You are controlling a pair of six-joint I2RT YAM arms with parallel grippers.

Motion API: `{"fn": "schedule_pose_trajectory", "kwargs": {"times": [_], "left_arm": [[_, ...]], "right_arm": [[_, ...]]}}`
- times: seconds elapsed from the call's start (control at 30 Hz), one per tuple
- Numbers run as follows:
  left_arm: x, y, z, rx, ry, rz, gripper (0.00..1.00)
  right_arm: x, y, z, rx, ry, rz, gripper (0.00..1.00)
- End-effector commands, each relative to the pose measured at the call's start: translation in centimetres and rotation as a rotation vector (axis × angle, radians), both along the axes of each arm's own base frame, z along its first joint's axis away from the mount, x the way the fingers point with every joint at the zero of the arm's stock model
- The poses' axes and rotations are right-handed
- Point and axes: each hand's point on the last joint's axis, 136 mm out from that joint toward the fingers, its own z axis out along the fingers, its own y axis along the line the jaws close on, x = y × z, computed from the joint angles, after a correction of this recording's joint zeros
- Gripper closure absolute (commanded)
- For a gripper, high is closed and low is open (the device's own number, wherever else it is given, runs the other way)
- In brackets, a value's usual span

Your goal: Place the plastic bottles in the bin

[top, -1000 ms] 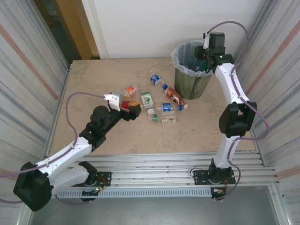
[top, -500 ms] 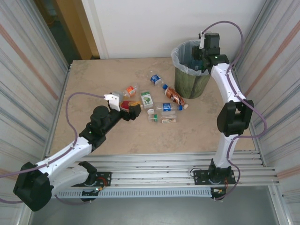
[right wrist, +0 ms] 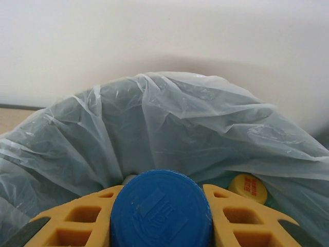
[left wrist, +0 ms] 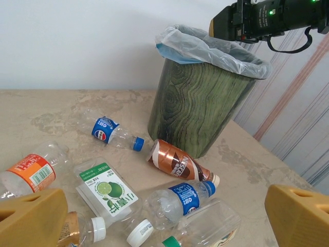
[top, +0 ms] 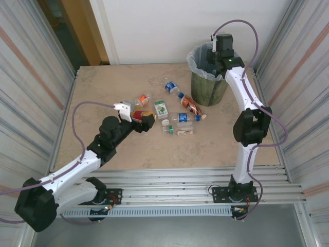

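My right gripper [right wrist: 161, 218] is shut on a plastic bottle whose blue cap [right wrist: 161, 206] sits between the yellow fingers [right wrist: 77, 226]. It hangs over the mouth of the dark green bin [top: 209, 88], above the liner [right wrist: 169, 118]; a yellow cap [right wrist: 248, 188] lies inside. Several bottles lie left of the bin: a Pepsi one [left wrist: 105, 129], a brown one [left wrist: 177, 164], an orange-labelled one [left wrist: 31, 172], a flat lime-labelled one [left wrist: 105, 188] and a blue-labelled clear one [left wrist: 180, 198]. My left gripper [left wrist: 164, 221] stands open above the table, a red-labelled bottle [top: 138, 116] beneath it.
The bin [left wrist: 205, 103] stands at the back right near the white wall. Striped walls close in both sides of the table [top: 103, 87]. The right arm [left wrist: 267, 15] reaches over the bin's rim.
The right arm has swung left, carrying its bottle from the bin's right rim to over its opening. The left arm has stayed still.
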Motion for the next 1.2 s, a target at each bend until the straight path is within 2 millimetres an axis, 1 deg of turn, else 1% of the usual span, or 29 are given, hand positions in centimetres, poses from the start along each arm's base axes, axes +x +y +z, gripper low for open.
{"fn": "schedule_pose_trajectory", "kwargs": {"times": [0.0,0.07,0.13,0.2,0.27,0.37,0.5,0.6,0.67,0.73,0.8,0.83,0.9,0.93,1.0,1.17], "left_arm": [[0.3,0.3,0.8,-0.022,-0.007,0.014,0.01],[0.2,0.2,0.7,-0.023,-0.005,0.010,0.01],[0.3,0.2,0.6,-0.024,0.000,0.011,0.01],[0.3,0.1,0.6,-0.027,0.001,0.009,0.01],[0.4,0.1,0.6,-0.027,0.002,0.008,0.01],[0.4,0.0,0.5,-0.027,0.005,0.005,0.01],[0.4,-0.1,0.6,-0.029,0.006,0.005,0.01],[0.4,-0.1,0.5,-0.028,0.010,0.003,0.01],[0.4,0.0,0.5,-0.029,0.012,0.005,0.01],[0.3,0.0,0.6,-0.030,0.011,0.005,0.01],[0.3,0.1,0.5,-0.029,0.015,0.005,0.01],[0.3,0.0,0.5,-0.030,0.020,0.004,0.01],[0.3,0.0,0.4,-0.033,0.023,0.004,0.01],[0.4,-0.1,0.3,-0.033,0.026,0.004,0.01],[0.4,-0.2,0.2,-0.038,0.031,0.001,0.01],[0.5,-0.4,0.1,-0.042,0.040,-0.005,0.01]], "right_arm": [[-1.4,0.2,0.4,-0.025,0.061,0.010,0.70],[-1.8,0.3,1.1,-0.020,0.055,0.020,0.70],[-2.1,0.4,1.4,-0.023,0.059,0.025,0.70],[-2.3,0.3,1.3,-0.035,0.070,0.024,0.70],[-2.2,0.2,0.6,-0.050,0.090,0.025,0.70],[-1.9,0.1,-1.4,-0.071,0.137,0.026,0.68],[-1.0,0.2,-4.7,-0.097,0.199,0.033,0.67],[-0.2,0.2,-6.7,-0.108,0.234,0.028,0.63],[0.1,0.1,-7.6,-0.108,0.251,0.025,0.60],[0.5,0.1,-8.0,-0.103,0.259,0.023,0.56],[0.6,0.1,-7.8,-0.095,0.264,0.023,0.48],[0.6,0.1,-7.6,-0.090,0.265,0.020,0.41],[0.6,0.2,-6.6,-0.078,0.251,0.023,0.31],[0.6,0.4,-5.9,-0.070,0.239,0.029,0.27],[0.3,0.7,-3.9,-0.047,0.200,0.042,0.22],[-1.0,1.2,1.0,0.016,0.108,0.063,0.14]]}}
